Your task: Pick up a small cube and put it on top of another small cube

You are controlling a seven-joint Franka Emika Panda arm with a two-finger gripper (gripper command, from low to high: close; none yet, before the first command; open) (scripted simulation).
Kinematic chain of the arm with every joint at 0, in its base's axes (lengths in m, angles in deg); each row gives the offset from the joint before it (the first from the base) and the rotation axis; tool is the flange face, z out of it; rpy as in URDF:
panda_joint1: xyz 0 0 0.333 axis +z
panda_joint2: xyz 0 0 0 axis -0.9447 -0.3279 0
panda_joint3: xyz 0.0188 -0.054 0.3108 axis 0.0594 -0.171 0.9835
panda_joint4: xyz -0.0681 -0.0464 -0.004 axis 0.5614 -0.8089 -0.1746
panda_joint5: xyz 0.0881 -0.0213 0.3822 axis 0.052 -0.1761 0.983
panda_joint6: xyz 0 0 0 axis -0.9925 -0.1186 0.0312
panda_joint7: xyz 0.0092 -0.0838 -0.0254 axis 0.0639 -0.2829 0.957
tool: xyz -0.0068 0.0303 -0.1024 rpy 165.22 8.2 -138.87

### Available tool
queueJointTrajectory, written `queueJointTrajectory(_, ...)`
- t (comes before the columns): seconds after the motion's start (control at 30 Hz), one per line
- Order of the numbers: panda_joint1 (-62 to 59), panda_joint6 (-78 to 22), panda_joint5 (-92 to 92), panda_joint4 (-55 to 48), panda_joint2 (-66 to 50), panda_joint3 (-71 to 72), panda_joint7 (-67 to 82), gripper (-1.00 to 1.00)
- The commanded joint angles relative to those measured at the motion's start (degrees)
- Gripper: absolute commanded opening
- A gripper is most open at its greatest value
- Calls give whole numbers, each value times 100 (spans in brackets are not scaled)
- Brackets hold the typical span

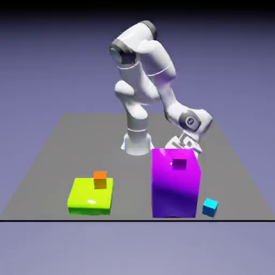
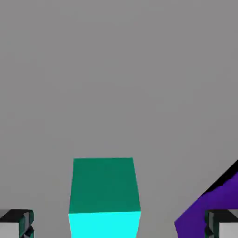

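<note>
teal marks our small cube (image 2: 105, 185) in the hand view, low in the picture and between the spread tips of the claw (image 2: 119, 224), nearer the left-hand tip as pictured and touching neither. we see the claw released, with nothing in its grasp. a purple block (image 2: 207, 209) reaches under the other tip, so we should mind that corner going down. we judge the cube light, stiff and hardly fragile; its smooth faces might slip if pinched off-centre, so we would centre first, then grip two opposite upright sides at mid-height. we find no brand, label or writing there.

in the exterior view, the claw is low behind the tall purple block, which hides our cube. beyond it from the claw sits a sky-blue cube (image 1: 210, 207) on the counter (image 1: 131, 188). we can make out a round mark (image 1: 190, 121) on the wrist above the claw, too small to read.
</note>
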Motion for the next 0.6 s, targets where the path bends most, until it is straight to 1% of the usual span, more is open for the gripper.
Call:
queueJointTrajectory(0.0,-42,-53,32,-6,-27,2,25,0)
queueJointTrajectory(0.03,-42,-53,32,-6,-27,2,25,0)
queueJointTrajectory(0.3,536,-93,-1323,-173,-858,-1531,-474,0)
queueJointTrajectory(0.33,536,-93,-1323,-173,-858,-1531,-474,-100)
queueJointTrajectory(0.37,536,-93,-1323,-173,-858,-1531,-474,-100)
queueJointTrajectory(0.57,66,-61,-223,-38,-184,-287,-69,-100)
